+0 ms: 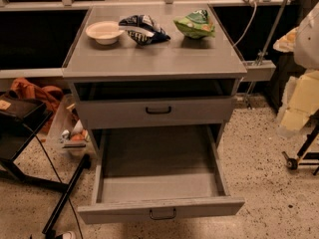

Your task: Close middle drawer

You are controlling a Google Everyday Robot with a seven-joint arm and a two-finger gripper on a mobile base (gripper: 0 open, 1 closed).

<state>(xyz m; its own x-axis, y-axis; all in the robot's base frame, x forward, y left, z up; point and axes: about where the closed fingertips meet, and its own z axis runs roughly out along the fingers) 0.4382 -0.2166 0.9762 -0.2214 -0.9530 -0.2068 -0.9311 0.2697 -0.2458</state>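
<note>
The middle drawer point(159, 183) of the grey cabinet is pulled far out toward me, and its inside is bare. Its flat front point(124, 212) carries a small dark loop handle point(162, 214) at centre. Above it, another grey drawer point(199, 112) with the same kind of handle sits nearly flush, with a dark gap over it. My gripper point(293, 119) shows as a pale, blurred shape at the right edge. It is well right of the cabinet and above the open drawer's level, touching nothing.
On the cabinet top point(154, 59) lie a white bowl point(104, 32), a dark blue chip bag point(143, 29) and a green chip bag point(195, 25). A black stand point(30, 148) and a bin of items point(72, 133) are at left. A wheeled base point(294, 162) is at right.
</note>
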